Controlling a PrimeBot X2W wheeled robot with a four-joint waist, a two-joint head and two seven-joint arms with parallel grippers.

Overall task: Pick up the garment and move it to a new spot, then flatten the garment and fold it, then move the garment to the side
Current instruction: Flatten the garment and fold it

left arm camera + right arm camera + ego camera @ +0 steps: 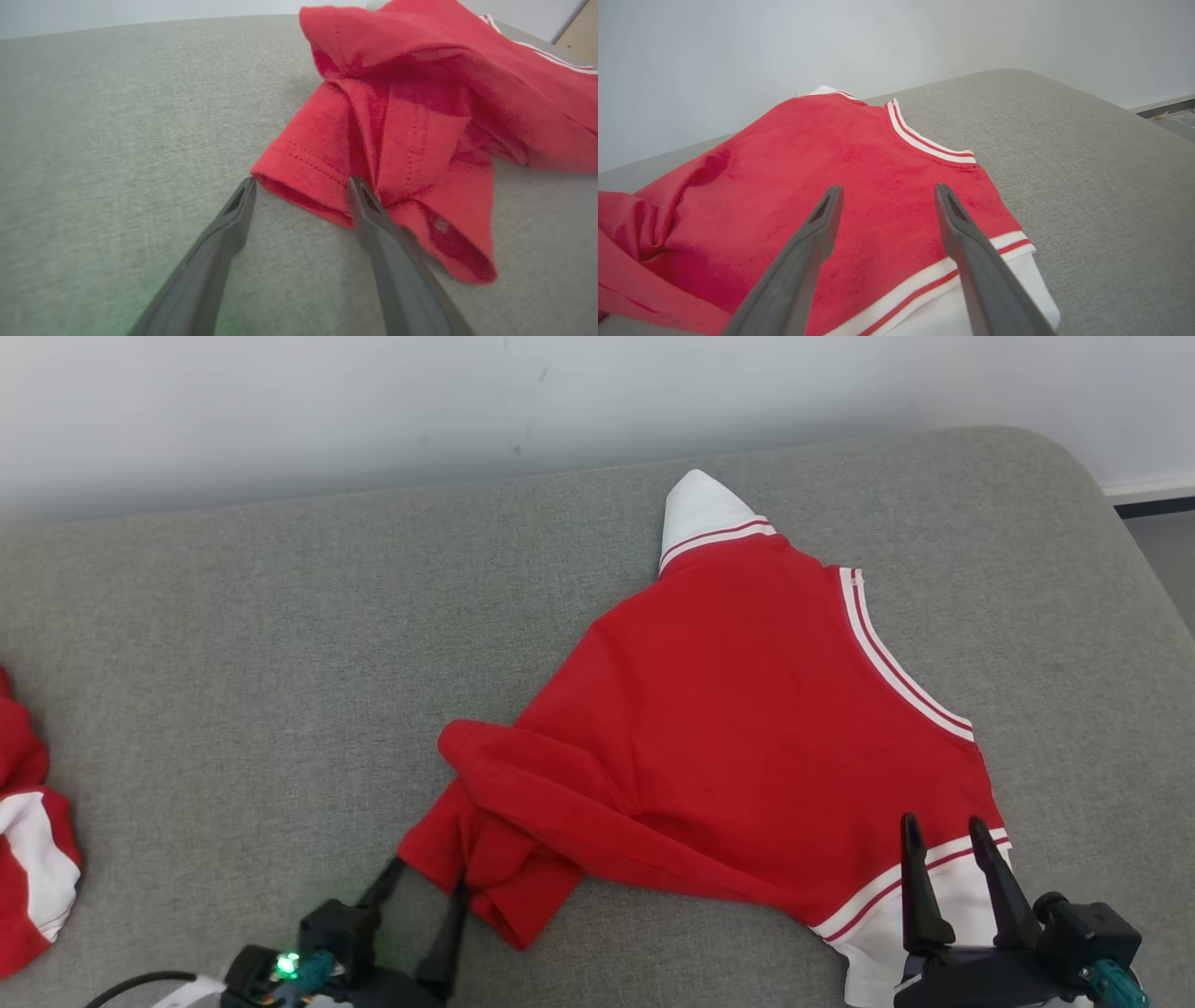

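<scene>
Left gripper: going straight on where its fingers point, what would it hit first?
Probably the red garment: its folded hem lies right ahead of the left gripper, though depth is unclear.

Left gripper (428, 875): two long, tapering fingers (219, 242), matte grey-black, each with a narrow recessed slot just below the tip. Behind the finger bases sits a blocky black housing (338, 929). Behind that is a lit green indicator (288, 963) beside a teal connector (314, 971). A black cable (140, 980) runs out farther back.

Right gripper (943, 821): matching dark fingers on a black mount (980, 980). A rounded black knob (1052, 905) sits beside the finger bases, with a second teal connector (1116, 983) behind it.
</scene>
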